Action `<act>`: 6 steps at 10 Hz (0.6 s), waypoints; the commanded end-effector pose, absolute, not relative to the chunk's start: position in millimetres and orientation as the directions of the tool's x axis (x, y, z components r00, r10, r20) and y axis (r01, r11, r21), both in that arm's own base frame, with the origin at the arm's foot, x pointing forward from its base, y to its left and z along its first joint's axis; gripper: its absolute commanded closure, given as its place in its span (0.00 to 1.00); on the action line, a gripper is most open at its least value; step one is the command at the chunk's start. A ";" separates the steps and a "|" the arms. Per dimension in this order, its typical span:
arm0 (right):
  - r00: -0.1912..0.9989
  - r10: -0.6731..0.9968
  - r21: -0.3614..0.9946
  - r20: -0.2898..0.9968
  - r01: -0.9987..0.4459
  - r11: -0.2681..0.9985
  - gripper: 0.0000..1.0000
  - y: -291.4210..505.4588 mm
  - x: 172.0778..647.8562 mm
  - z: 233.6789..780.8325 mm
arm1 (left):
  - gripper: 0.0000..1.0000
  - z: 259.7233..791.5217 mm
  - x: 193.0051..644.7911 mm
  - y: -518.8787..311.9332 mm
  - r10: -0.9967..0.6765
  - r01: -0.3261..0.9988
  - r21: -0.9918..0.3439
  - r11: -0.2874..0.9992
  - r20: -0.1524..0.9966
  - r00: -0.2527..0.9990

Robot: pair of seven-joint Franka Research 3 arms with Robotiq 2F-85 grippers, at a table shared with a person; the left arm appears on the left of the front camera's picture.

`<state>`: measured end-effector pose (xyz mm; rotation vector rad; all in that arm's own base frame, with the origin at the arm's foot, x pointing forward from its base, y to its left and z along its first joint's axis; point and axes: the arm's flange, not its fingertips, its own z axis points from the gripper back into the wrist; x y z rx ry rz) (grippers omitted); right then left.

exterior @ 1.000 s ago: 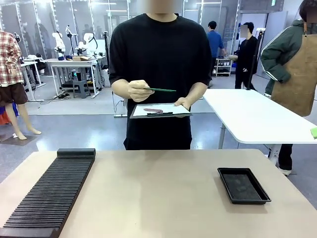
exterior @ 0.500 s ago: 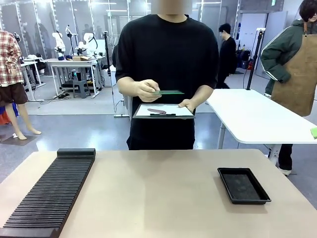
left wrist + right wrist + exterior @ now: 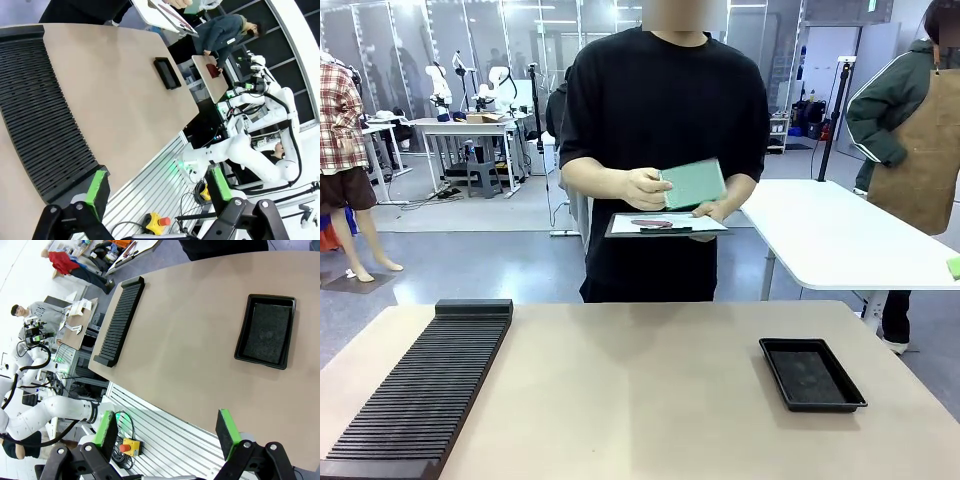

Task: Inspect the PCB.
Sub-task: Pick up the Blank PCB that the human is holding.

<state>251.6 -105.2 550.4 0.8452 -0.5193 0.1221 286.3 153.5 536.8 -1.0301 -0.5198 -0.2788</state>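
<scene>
PCB (image 3: 692, 185) has tilted from edge-on to face-showing in the person's hand (image 3: 642, 188); inspection judged under way. Both robot jaws released, empty.

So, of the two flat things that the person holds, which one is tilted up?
The green PCB: its face is tipped toward the camera, while the clipboard with white paper below it lies nearly level.

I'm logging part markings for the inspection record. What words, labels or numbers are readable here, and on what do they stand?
No text is legible.
PCB, held up in the person's hand: speckled green face, any print too small to read.
Clipboard: a reddish mark on the white paper, too blurred to read.
Black tray: no label to be seen.
</scene>
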 end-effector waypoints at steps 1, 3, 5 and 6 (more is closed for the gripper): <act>0.862 -0.091 0.681 0.499 -0.325 0.657 0.00 -105.6 250.5 549.7 | 0.00 535.8 284.4 154.7 0.020 0.448 -0.744 0.495 0.526 0.850; 0.862 -0.091 0.681 0.499 -0.325 0.657 0.00 -105.6 250.5 549.7 | 0.00 535.8 284.4 154.7 0.020 0.448 -0.744 0.495 0.526 0.850; 0.862 -0.091 0.681 0.499 -0.325 0.657 0.00 -105.6 250.5 549.7 | 0.00 535.8 284.4 154.7 0.020 0.448 -0.744 0.495 0.526 0.850; 0.862 -0.091 0.681 0.499 -0.325 0.657 0.00 -105.6 250.5 549.7 | 0.00 535.8 284.4 154.7 0.020 0.448 -0.744 0.495 0.526 0.850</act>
